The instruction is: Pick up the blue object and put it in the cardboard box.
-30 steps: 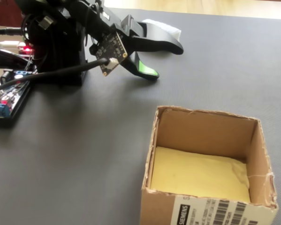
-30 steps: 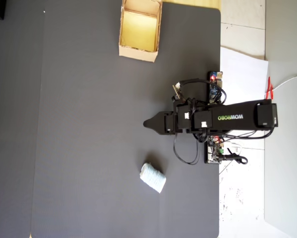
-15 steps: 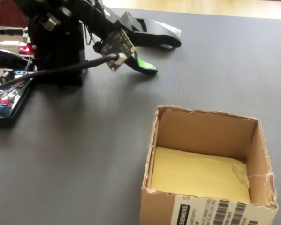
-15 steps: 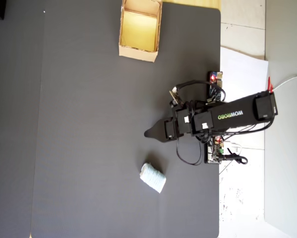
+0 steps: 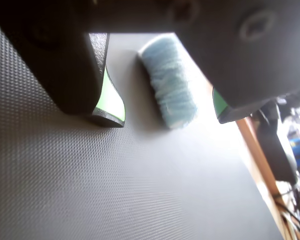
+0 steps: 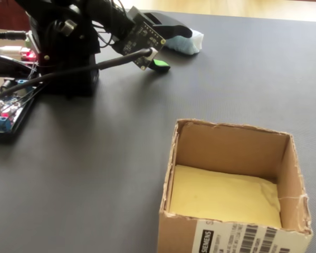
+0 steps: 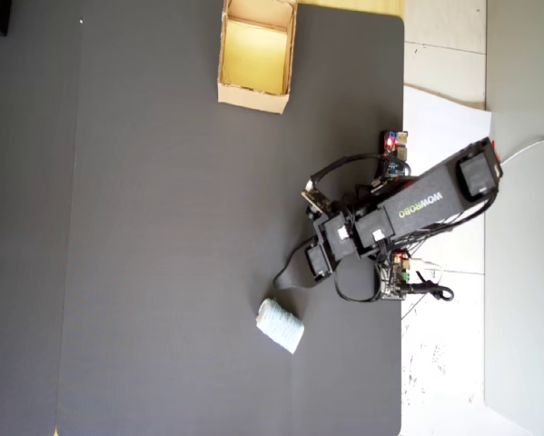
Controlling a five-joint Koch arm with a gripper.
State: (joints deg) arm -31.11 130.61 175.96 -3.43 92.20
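The blue object (image 5: 169,82) is a pale, ribbed bundle lying on the dark mat. In the wrist view it sits between the two black, green-padded jaws of my gripper (image 5: 167,116), which is open, with gaps on both sides. The fixed view shows the gripper (image 6: 173,48) low at the far side, its upper finger covering part of the blue object (image 6: 192,43). From overhead, the blue object (image 7: 280,324) lies just below the gripper (image 7: 281,283). The cardboard box (image 6: 226,145) stands open in front, with a yellowish inside; overhead, the box (image 7: 252,98) is at the top edge.
The arm's base and a wired circuit board (image 6: 5,113) occupy the left of the fixed view. Overhead, the base (image 7: 408,209) sits on the mat's right edge beside a white sheet (image 7: 444,118). A wooden edge (image 5: 255,150) borders the mat.
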